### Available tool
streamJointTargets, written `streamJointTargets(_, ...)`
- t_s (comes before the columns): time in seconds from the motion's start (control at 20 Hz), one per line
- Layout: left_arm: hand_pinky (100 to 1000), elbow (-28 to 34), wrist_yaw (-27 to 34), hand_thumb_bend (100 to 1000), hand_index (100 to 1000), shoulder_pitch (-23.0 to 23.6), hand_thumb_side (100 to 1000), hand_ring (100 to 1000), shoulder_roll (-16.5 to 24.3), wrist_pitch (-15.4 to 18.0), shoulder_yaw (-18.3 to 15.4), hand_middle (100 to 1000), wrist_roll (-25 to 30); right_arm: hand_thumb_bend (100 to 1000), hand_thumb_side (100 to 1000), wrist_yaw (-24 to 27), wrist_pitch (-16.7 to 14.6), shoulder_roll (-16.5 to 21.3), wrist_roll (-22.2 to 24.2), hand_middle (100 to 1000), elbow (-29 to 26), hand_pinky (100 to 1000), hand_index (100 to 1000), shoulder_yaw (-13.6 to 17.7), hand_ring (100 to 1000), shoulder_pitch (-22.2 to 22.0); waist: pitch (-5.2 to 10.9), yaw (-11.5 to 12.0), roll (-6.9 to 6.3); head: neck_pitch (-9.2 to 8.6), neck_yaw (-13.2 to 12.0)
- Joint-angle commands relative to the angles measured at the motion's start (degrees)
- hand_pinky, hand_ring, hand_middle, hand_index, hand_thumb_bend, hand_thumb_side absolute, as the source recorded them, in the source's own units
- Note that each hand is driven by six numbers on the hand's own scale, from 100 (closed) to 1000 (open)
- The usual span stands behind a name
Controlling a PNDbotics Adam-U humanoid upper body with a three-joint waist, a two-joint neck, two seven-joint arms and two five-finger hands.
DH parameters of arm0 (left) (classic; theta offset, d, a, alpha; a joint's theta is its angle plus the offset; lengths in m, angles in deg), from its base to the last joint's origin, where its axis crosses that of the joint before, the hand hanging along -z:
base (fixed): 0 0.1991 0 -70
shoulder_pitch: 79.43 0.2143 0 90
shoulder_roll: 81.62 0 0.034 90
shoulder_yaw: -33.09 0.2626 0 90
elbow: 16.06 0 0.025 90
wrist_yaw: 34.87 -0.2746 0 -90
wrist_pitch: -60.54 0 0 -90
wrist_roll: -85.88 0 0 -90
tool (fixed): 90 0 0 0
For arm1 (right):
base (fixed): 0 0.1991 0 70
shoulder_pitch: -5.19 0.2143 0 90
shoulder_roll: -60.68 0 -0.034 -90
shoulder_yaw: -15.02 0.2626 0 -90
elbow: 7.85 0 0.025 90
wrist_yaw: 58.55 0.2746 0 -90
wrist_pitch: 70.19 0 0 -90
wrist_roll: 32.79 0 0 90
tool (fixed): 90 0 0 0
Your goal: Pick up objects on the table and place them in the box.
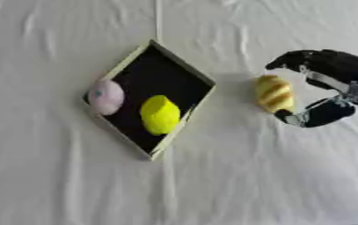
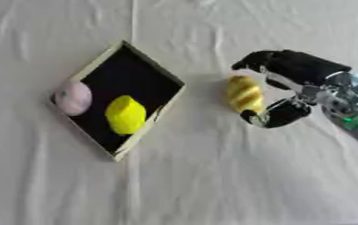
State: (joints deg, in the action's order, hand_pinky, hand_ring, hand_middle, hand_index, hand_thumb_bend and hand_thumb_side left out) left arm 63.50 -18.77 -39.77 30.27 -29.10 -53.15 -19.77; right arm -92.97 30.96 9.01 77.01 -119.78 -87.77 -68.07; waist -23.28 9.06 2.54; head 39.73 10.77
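Right eye view: right hand [image 2: 289,88] curls round ridged yellow loaf [image 2: 244,94] (glossy); dark-lined box [image 2: 156,68] holds two rounded lumps.

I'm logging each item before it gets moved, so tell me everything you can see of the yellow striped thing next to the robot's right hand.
The yellow striped object is a small oblong, bread-like piece, golden yellow with darker diagonal bands, soft-looking. It lies on the white cloth, its long axis running roughly toward and away from the robot, to the right of the box and outside it. The right hand brackets it, fingers curved above and thumb below; whether they touch it cannot be told.
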Motion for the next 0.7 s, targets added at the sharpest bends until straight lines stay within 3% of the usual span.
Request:
streamJointTargets(0.05, 858, 1.0, 0.2, 577, 940, -0.5, 617, 851, 2.1, 0.1, -0.5, 792, -0.2, 373, 268, -1.0, 0.3, 0.8, 0.0, 860, 1.6, 909, 937, 0.3, 929, 1.0, 1.01, 0.1, -0.35, -0.6, 0.4)
streamJointTargets(0.2, 858, 1.1, 0.2, 577, 939, -0.5, 618, 851, 2.0, 0.1, -0.5, 792, -0.3, 335, 256, -0.6, 0.0, 0.1, -0.2, 838, 3.2, 904, 926, -0.3, 922, 1.7, 0.85, 0.1, -0.42, -0.6, 0.6)
streamJointTargets(0.45, 858, 1.2, 0.2, 577, 939, -0.5, 618, 851, 1.9, 0.2, -0.4, 791, -0.2, 345, 188, -1.2, 0.1, -0.5, -0.1, 821, 5.7, 898, 915, -1.5, 915, 3.1, 0.64, 0.3, -0.54, -0.73, 1.0)
streamJointTargets(0.7, 858, 1.3, 0.3, 576, 939, -0.4, 618, 851, 1.8, 0.2, -0.4, 792, -0.2, 212, 109, -0.5, 0.4, -1.6, -1.3, 748, 8.0, 882, 835, -2.1, 880, 4.3, 0.46, 0.5, -0.66, -0.76, 1.2)
